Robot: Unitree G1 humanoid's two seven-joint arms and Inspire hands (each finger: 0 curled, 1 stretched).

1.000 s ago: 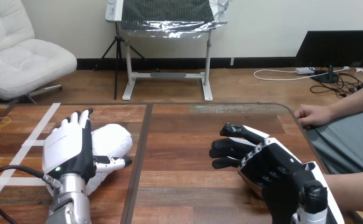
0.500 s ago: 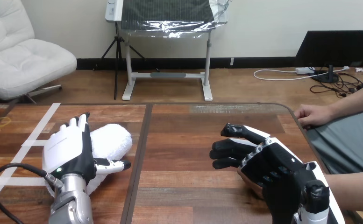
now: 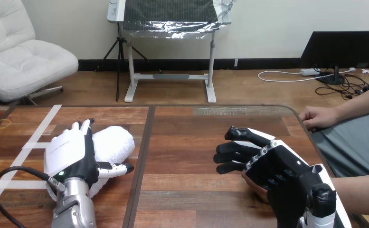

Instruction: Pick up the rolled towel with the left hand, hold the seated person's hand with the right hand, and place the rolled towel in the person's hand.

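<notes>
Findings, head view.

1. The towel [image 3: 110, 141] lies on the table [image 3: 192, 137], left of the centre seam. It is rolled and not lifted.

2. The left hand [image 3: 70, 152] is laid over the towel's left part, back up. Its fingers are nearly straight along the top of the roll, and the thumb reaches out to the right across the near side. We see no closed grasp, so we record this hand as open and resting on the towel. We judge the placement deliberate: fingers above and thumb in front bracket the roll, so curling them should enclose it.

3. The right hand [image 3: 263, 164] is over the table's right half, palm up. Its fingers are loosely bent and point left, and it holds nothing.

4. The person's hand [image 3: 317, 117] rests at the table's far right edge, knuckles up and well apart from the right hand. We judge that it must turn palm up, or be turned, before it can receive anything.

5. Assessment: the pickup is in hand but not made, and the hold and the handover have not begun. Risk: the soft roll may loosen if it is pinched at one end only.
</notes>
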